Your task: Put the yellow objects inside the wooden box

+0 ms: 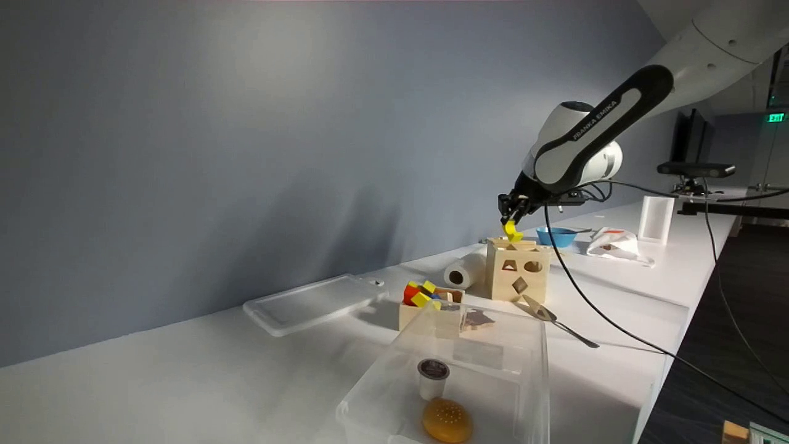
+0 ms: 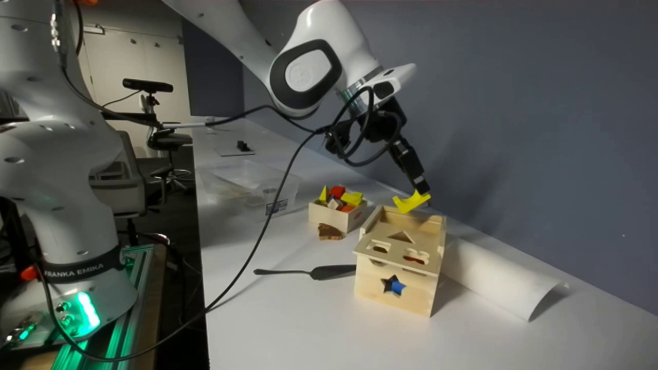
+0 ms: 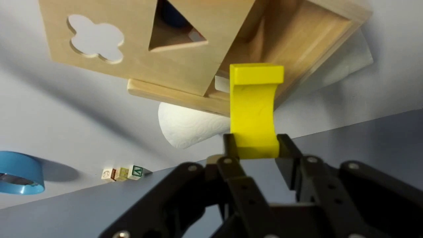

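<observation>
A: Where do we have the yellow arch [image 3: 253,112]?

B: Just above the wooden cube [image 2: 416,293], near the end that its lid [image 3: 211,56] leaves uncovered. Our claw [image 3: 256,145] pinches it by 1 end; the rest sticks out free, tilted.

A: What could cost us the grip?

B: A knock, we judge. Only a short part is clamped, so bumping the cube's rim [image 3: 178,99] could twist it loose. We cannot tell whether it touches that rim.

A: And if we just let go?

B: It probably drops into the cube, or, if we are off to the side, bounces off the rim onto the worktop [image 2: 288,324], perhaps near the paper roll [image 1: 473,266]. If we mean the low wooden box [image 2: 329,218], that is the wrong place; the task does not settle which of the 2 we want.

A: What lies in the low wooden box?

B: More yellow blocks [image 2: 352,199], jumbled with red pieces [image 2: 337,191]; reaching in there, we could easily catch a red piece by mistake.
</observation>
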{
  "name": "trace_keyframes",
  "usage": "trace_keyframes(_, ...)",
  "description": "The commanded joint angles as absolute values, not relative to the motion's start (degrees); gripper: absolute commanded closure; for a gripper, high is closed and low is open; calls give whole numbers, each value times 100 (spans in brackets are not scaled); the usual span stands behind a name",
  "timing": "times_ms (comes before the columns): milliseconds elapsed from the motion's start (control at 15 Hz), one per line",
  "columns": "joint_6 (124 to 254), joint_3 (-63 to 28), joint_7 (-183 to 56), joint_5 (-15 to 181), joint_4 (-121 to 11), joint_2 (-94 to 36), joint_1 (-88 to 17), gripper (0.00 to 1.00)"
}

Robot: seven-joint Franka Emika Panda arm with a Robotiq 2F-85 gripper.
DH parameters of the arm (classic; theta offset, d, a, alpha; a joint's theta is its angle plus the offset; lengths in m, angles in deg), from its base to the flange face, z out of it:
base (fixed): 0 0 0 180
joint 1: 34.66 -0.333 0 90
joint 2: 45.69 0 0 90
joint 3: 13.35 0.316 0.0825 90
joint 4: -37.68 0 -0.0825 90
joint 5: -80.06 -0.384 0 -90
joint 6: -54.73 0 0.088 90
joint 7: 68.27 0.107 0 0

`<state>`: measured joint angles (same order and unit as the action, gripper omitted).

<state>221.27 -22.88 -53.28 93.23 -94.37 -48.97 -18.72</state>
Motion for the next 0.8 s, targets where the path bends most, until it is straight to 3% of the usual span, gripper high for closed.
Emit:
trace_keyframes(0,22307,-2233,-4806,9489,-9502,-4807,-1849,91)
trace_keyframes(533,22303,-2242,-3845,10046,-9440,-4530,-1860,90)
trace_keyframes(600,22287,-2241,-3776,10073,-9442,-4519,-1874,41)
trace_keyframes(733,22297,-2242,-3702,10129,-9455,-4550,-1898,35)
